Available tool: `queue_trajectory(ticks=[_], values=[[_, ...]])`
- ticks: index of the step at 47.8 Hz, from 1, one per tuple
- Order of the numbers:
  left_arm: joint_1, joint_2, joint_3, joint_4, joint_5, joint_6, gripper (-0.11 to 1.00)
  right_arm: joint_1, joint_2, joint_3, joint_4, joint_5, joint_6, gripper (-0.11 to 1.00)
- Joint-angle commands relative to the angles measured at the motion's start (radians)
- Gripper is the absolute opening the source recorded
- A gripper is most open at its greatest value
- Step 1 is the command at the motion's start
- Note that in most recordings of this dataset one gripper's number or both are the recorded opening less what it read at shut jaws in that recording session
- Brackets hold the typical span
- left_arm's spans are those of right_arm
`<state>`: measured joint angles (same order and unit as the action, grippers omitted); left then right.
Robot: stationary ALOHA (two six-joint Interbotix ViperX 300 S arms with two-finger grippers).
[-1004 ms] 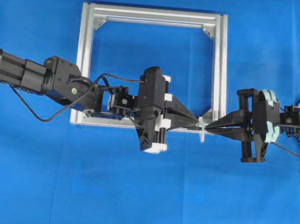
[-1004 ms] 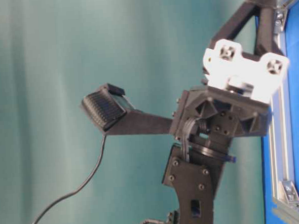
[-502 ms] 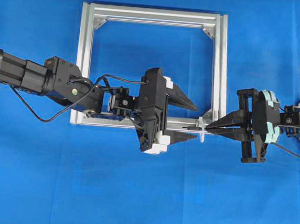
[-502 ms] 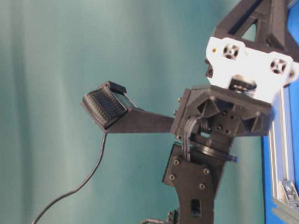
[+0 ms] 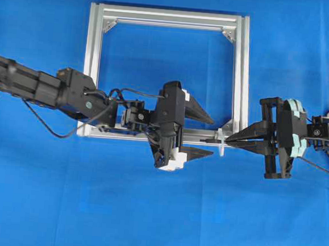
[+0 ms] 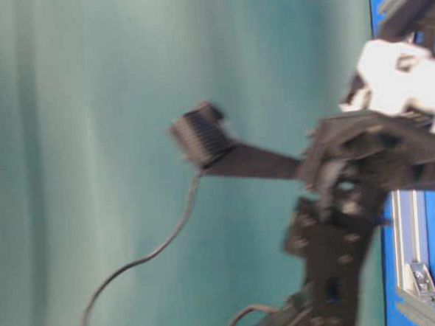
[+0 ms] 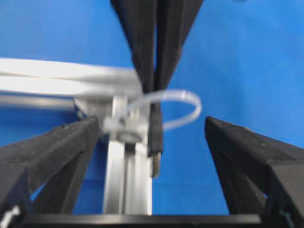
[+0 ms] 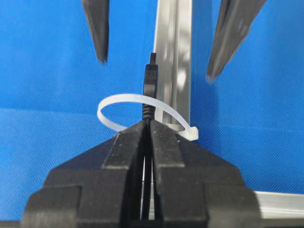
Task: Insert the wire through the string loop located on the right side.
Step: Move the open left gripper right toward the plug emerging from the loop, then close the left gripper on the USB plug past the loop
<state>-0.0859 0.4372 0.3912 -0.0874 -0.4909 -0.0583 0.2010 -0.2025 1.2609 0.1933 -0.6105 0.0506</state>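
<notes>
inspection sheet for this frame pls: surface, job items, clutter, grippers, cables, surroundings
Surface: blue cloth, covering the table.
Job's things: the wire has its plug tip poking through the string loop; the loop is fixed to the aluminium frame near its lower right corner.
Clutter: nothing seen.
Grippers: right gripper is shut on the wire just behind the loop. Left gripper is open, its fingers either side of the plug tip and touching nothing.
Cables: a thicker black cable hangs off the left arm.
Surroundings: teal curtain behind; the table-level view is motion-blurred.
</notes>
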Motion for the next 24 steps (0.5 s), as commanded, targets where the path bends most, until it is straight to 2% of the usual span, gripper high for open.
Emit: queue_trajectory(ticks=[1,24], values=[[-0.003,0.008,-0.031,0.003,-0.009,-0.002,0.88,0.0,-0.006,-0.015,-0.003,-0.009,0.0,-0.04],[-0.005,0.017,-0.037,0.003,-0.018,0.0,0.88,-0.002,-0.006,-0.015,-0.002,-0.006,0.0,-0.04]])
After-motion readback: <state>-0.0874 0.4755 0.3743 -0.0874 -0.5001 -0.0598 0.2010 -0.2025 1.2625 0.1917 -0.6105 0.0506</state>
